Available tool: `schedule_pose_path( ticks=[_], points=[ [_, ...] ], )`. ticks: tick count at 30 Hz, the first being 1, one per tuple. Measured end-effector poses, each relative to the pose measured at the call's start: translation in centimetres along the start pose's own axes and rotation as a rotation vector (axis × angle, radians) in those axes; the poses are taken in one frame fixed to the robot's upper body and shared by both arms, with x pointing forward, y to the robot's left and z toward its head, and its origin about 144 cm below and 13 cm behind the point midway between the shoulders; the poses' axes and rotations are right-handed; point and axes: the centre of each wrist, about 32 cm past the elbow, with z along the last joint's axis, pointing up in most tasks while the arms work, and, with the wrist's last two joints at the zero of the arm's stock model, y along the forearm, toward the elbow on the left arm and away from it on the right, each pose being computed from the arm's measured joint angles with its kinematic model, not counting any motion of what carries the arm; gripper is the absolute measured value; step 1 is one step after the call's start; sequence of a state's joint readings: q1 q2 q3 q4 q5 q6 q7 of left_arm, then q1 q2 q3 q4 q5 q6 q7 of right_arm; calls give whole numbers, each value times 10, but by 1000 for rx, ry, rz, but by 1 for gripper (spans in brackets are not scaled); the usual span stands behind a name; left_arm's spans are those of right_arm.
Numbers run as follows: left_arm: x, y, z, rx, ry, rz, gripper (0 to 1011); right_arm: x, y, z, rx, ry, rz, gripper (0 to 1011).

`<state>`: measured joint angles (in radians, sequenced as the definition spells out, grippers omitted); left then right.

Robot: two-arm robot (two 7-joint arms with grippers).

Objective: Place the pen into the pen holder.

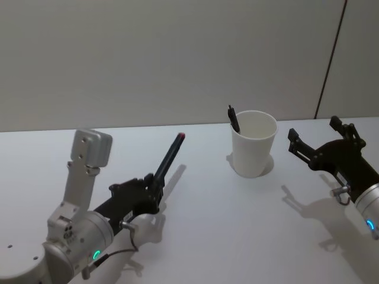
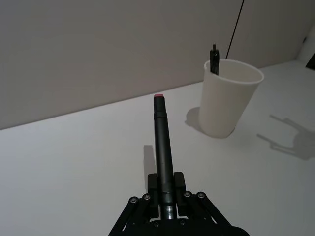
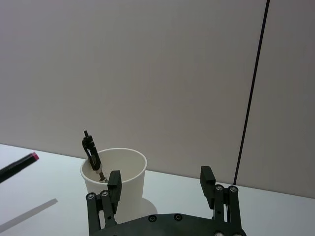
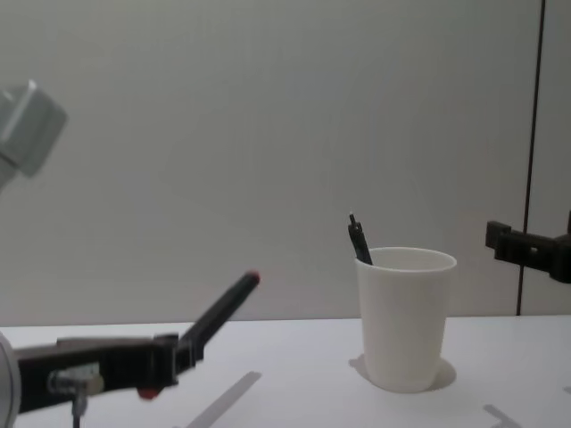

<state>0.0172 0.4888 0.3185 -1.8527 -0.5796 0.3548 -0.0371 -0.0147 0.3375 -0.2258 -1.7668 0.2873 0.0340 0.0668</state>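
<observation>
The left gripper (image 1: 153, 188) was pinching the pen (image 1: 169, 157) by its lower end, red tip angled up and forward: the carry step, I judged. The pen holder (image 1: 253, 148) stood ahead and to its right, well apart. Next the tip would have to rise over its rim and miss the 1 other pen (image 1: 233, 118) leaning inside. The right gripper (image 1: 315, 131), fingers spread and empty, hovered right of the pen holder.

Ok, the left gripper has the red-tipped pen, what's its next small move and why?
Probably lift the left gripper and carry the pen right, over the pen holder. The clamped pen tilts toward it but sits to its left, red tip below rim height in the chest view. Another pen leans at the left rim, so aim mid-opening. The right gripper hangs open, right of the holder.
</observation>
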Motion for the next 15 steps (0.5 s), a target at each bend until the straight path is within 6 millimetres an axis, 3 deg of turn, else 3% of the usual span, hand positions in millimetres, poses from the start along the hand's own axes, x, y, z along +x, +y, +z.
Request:
schedule_pose_path(
  ticks=[15],
  points=[
    [11, -6, 1, -219, -18, -165, 189, 0, 0, 0, 0, 0, 0, 1001]
  ],
)
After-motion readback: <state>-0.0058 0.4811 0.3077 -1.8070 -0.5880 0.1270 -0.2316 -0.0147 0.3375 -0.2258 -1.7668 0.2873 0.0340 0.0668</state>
